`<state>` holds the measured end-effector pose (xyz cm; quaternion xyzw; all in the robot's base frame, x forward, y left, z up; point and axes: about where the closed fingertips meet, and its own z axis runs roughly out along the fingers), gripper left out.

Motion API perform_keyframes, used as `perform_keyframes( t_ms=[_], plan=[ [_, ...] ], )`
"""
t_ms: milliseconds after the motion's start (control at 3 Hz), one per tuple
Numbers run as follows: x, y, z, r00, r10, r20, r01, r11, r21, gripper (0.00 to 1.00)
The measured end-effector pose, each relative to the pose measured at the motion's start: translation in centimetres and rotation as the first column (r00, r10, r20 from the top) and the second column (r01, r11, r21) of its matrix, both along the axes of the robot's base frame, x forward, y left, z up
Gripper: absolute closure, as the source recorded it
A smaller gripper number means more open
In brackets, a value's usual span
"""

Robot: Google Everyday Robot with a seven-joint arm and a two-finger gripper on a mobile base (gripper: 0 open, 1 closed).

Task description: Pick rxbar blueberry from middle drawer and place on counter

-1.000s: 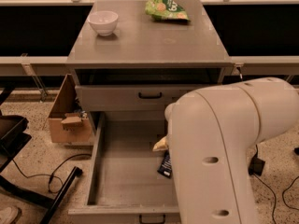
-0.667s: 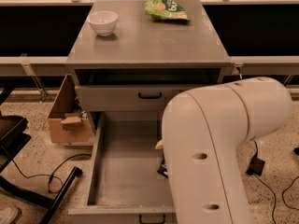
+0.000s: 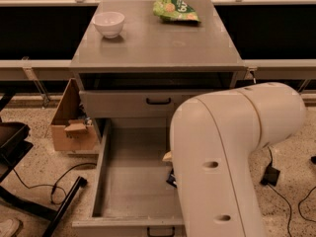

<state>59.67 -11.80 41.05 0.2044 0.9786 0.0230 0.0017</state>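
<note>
The middle drawer is pulled out wide below the grey counter. A sliver of the dark rxbar blueberry shows on the drawer floor at the right, mostly hidden behind my big white arm. My gripper is hidden behind the arm, somewhere down in the drawer's right part. A small tan bit shows at the arm's edge just above the bar.
A white bowl and a green snack bag sit on the counter's far part. The upper drawer front with a black handle is closed. A cardboard box stands on the floor at left. Cables lie on the floor at both sides.
My arm has come down a little over the drawer and still covers most of the bar. Bowl, bag and drawer have not moved.
</note>
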Motion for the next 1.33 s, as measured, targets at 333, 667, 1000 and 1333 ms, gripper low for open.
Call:
perform_keyframes(
  t_ms=[333, 667, 1000, 1333],
  plan=[
    [0.3, 0.2, -0.8, 0.9989, -0.029, 0.037, 0.03, 1.0, -0.01, 0.0],
    [2.7, 1.5, -3.1, 0.9951, -0.047, 0.087, 0.051, 0.998, -0.048, 0.0],
    [2.5, 2.2, -4.1, 0.9964, -0.043, 0.074, 0.046, 0.998, -0.041, 0.0],
    [1.8, 1.0, -5.6, 0.9958, -0.075, 0.053, 0.077, 0.996, -0.036, 0.0]
  ],
)
